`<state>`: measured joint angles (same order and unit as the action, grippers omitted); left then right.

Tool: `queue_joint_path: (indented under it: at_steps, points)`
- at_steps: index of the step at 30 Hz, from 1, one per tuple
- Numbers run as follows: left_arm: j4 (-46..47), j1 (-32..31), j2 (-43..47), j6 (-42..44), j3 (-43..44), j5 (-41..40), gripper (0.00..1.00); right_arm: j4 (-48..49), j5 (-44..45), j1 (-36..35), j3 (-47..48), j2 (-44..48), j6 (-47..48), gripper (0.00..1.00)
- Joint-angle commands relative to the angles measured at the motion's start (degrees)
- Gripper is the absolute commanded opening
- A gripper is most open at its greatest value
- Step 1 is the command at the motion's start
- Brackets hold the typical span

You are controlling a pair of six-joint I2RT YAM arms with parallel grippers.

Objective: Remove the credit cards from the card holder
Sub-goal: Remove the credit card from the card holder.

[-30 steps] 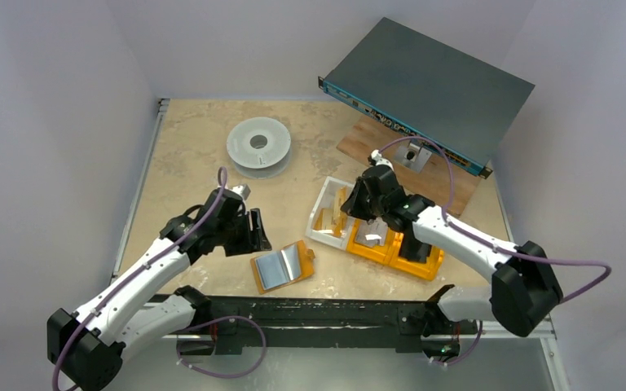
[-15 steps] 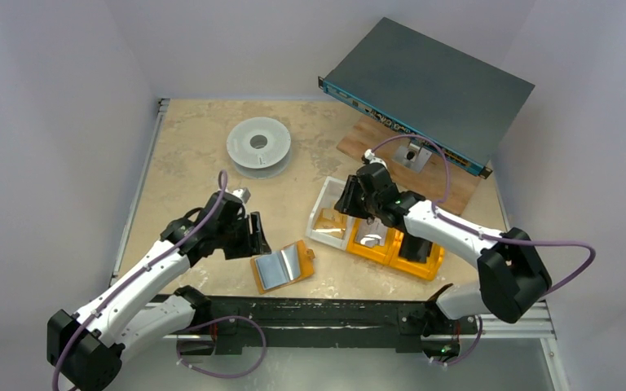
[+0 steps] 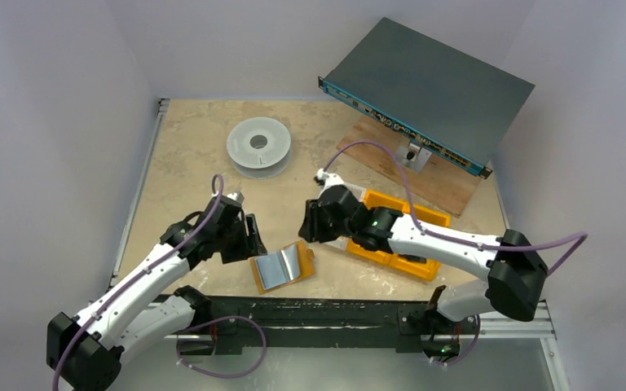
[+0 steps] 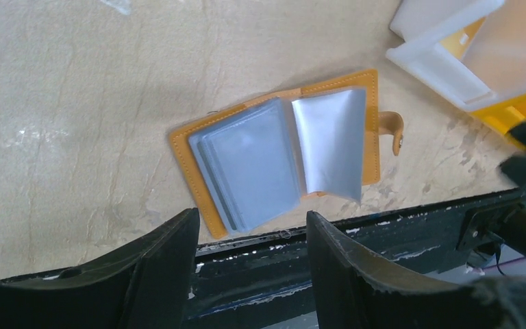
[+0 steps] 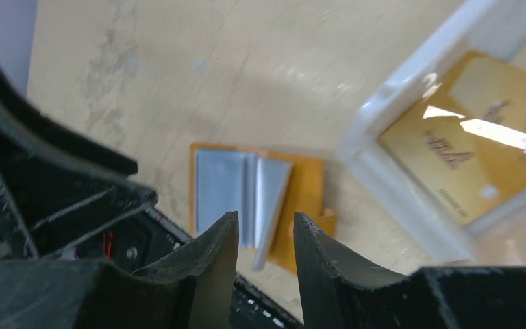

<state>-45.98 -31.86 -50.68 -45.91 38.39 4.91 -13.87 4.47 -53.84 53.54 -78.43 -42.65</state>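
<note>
1. A robotics lab cell: plain white walls (image 3: 65,81) box in a stone-patterned worktop (image 3: 187,138).
2. Beyond the right gripper (image 3: 305,230), a rack-mount network unit (image 3: 432,81) sits tilted over a wooden board (image 3: 448,183).
3. Beyond the left gripper (image 3: 254,240) lies a grey plastic spool (image 3: 258,147).

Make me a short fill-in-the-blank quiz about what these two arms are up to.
The mustard card holder lies flat and ____.
A gold card rests in the ____ tray.
The left arm's fingers hold ____.
Missing words: open; white; nothing.
</note>
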Motion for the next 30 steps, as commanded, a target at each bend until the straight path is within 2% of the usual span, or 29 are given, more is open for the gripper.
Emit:
queue_joint_path:
  at_steps: [1,6,14,23,30]
  points:
    - [-2.1,2.1,2.1,-4.3,-1.4,-4.5,0.58,1.0,2.3,-7.9,3.2,-3.8,-1.0,0.35]
    - [-3.7,9.1,3.2,-2.5,-1.9,-2.4,0.59,1.4,3.2,-14.1,6.0,-10.0,-1.2,0.36]
    - [-4.3,15.3,3.8,-0.9,-1.9,-0.4,0.59,-2.1,6.7,-19.2,13.3,-19.8,1.9,0.54]
    - [-4.5,17.6,3.9,-0.8,-1.8,1.3,0.6,-9.8,13.5,-21.5,21.0,-28.3,3.0,0.56]
    - [-3.4,17.6,3.7,-0.7,-2.9,2.7,0.59,-9.4,13.1,-21.6,21.2,-31.0,2.4,0.56]
